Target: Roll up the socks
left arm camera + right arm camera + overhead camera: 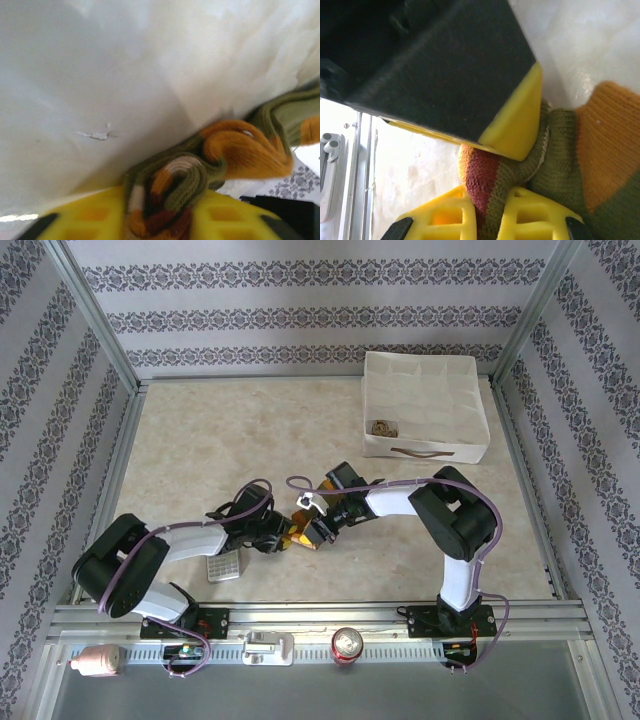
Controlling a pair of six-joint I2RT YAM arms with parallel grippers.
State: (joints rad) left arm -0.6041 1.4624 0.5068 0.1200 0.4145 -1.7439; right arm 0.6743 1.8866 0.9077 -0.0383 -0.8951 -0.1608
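The olive green sock (297, 538) with orange and striped parts lies bunched on the table between both grippers. In the left wrist view its rolled striped end (167, 192) is pinched between my left gripper's (165, 222) yellow fingers (90, 220), and its orange part (245, 152) trails off to the right. My right gripper (492, 220) is shut on the maroon and olive fold (492, 187), with the left gripper's yellow fingertip (520, 122) pressing on the same fold from above. The grippers (275, 533) (318, 525) meet tip to tip. A small brown bundle (383, 427), likely the argyle sock, lies in the white box.
The white fabric box (470, 410) stands at the back right. The grey calculator (225, 567) lies by the left arm, just left of the sock. A drinks can (347, 643) sits on the front rail. Patterned walls enclose the table (230, 430).
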